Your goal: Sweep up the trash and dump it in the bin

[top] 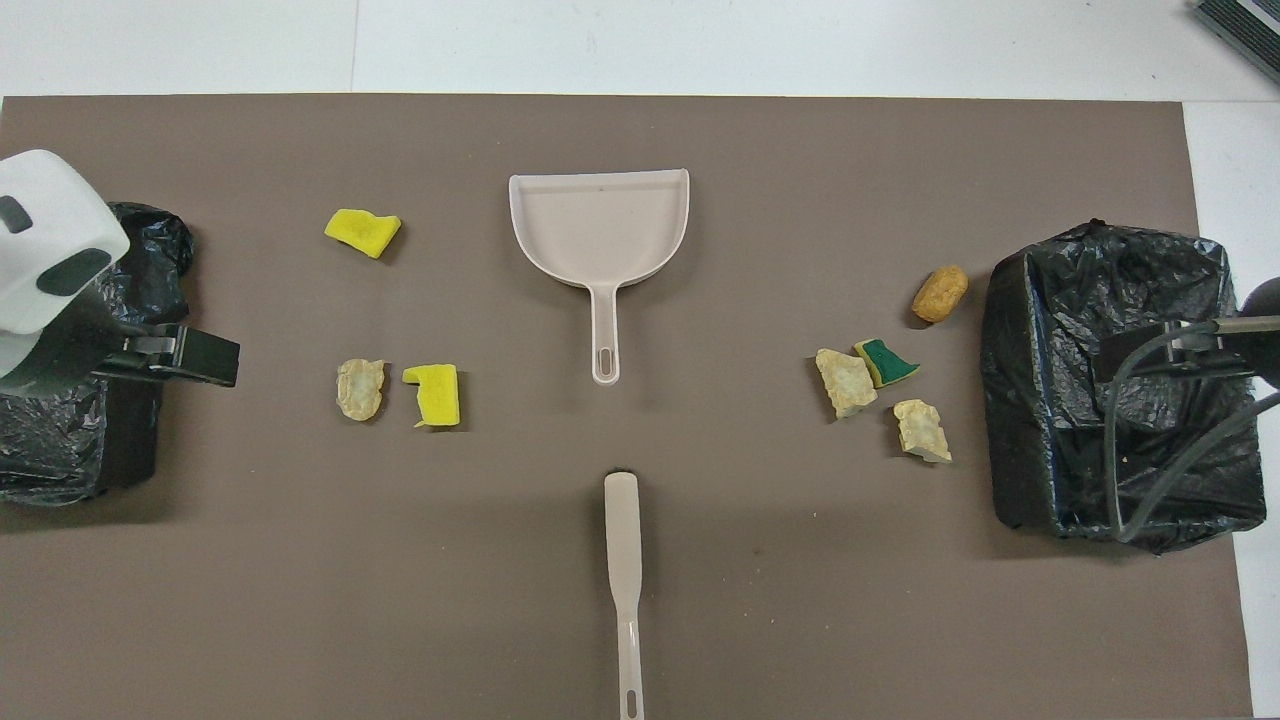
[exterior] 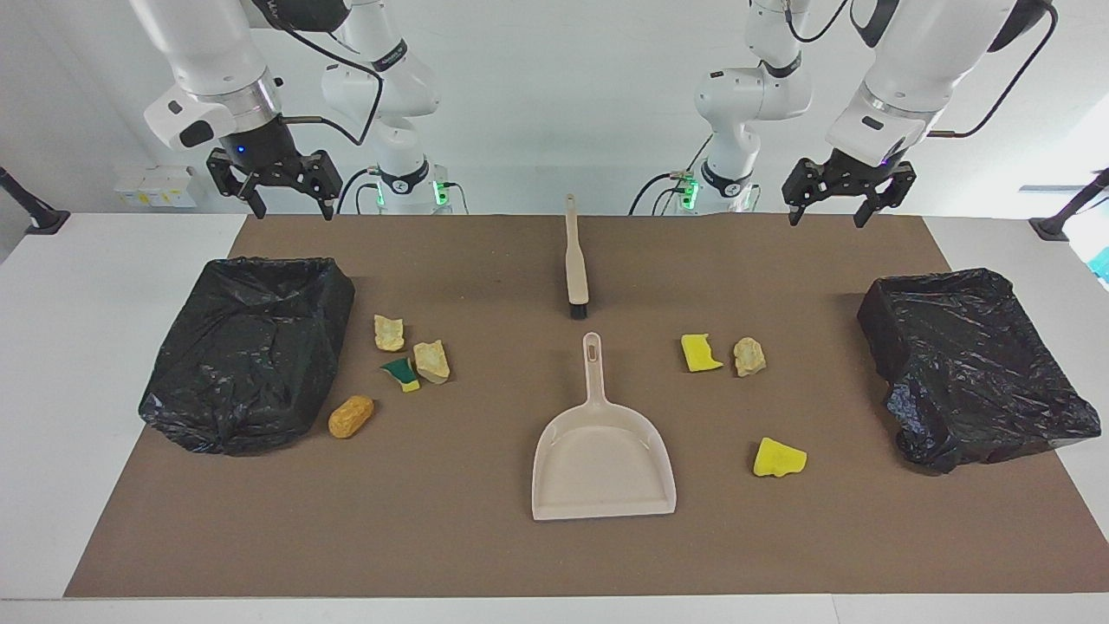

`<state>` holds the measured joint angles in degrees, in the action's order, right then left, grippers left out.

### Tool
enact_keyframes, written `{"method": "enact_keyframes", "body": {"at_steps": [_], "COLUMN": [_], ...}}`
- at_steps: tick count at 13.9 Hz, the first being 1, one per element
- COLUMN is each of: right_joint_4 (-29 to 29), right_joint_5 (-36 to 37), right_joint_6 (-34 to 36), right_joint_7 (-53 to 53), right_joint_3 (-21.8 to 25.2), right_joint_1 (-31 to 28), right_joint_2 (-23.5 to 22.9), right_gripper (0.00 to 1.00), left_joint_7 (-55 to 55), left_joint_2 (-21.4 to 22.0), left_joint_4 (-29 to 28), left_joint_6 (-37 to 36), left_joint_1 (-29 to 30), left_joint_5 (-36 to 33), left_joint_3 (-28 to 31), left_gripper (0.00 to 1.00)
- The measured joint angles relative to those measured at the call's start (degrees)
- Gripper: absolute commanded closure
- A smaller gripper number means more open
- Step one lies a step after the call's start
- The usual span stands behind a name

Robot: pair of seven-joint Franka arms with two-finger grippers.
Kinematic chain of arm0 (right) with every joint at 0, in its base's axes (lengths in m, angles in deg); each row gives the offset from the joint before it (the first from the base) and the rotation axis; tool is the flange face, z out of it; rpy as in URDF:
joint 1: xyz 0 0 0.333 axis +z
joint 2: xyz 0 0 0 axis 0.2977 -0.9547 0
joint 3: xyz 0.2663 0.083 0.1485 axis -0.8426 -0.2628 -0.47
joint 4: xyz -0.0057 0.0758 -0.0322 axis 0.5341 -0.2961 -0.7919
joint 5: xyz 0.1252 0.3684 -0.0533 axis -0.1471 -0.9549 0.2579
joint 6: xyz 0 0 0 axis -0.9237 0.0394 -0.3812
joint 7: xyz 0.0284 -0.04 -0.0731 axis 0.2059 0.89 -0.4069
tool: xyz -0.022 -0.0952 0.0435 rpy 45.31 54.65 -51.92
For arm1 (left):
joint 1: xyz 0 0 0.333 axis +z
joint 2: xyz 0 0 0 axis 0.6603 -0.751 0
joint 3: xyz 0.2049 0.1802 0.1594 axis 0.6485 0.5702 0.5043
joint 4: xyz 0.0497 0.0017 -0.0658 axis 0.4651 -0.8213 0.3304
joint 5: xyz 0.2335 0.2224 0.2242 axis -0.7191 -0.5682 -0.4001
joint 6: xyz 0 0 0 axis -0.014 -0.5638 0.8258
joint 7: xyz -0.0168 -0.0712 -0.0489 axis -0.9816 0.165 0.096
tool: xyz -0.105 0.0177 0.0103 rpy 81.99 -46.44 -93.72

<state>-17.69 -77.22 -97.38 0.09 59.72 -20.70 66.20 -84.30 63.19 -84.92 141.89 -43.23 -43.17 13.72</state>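
Seven trash scraps lie in two clusters flanking the dustpan (exterior: 604,455): yellow sponge bits (exterior: 700,353) at its 3 o'clock in the facing view, beige chunks (exterior: 431,360) and a bread-like lump (exterior: 350,416) at 9. The brush (exterior: 575,260) lies at 12, with bare brown mat (exterior: 433,537) around. Bag-lined bins (exterior: 247,351) sit at the bench (exterior: 52,390) ends. The left gripper (exterior: 847,204) and right gripper (exterior: 282,191) wait raised, jaws released.

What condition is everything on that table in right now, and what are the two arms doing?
Brush: lying flat, untouched.
Dustpan: lying flat, empty.
Trash scraps: seven loose on the mat, unswept.
Two bins: lined with black bags, open-topped.
Left end effector: open, raised, waiting.
Right end effector: open, raised, waiting.
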Motion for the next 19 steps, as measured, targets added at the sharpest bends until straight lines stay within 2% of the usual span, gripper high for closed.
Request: {"method": "enact_keyframes", "body": {"at_steps": [19], "right_joint_4": [0.0], "right_joint_5": [0.0], "right_joint_6": [0.0], "right_joint_7": [0.0], "right_joint_3": [0.0], "right_joint_1": [0.0], "right_joint_2": [0.0], "right_gripper": [0.00], "left_joint_7": [0.3], "left_joint_2": [0.0], "left_joint_4": [0.0], "left_joint_6": [0.0], "left_joint_1": [1.0], "left_joint_5": [-0.1], "left_joint_3": [0.4], "left_gripper": [0.00]}}
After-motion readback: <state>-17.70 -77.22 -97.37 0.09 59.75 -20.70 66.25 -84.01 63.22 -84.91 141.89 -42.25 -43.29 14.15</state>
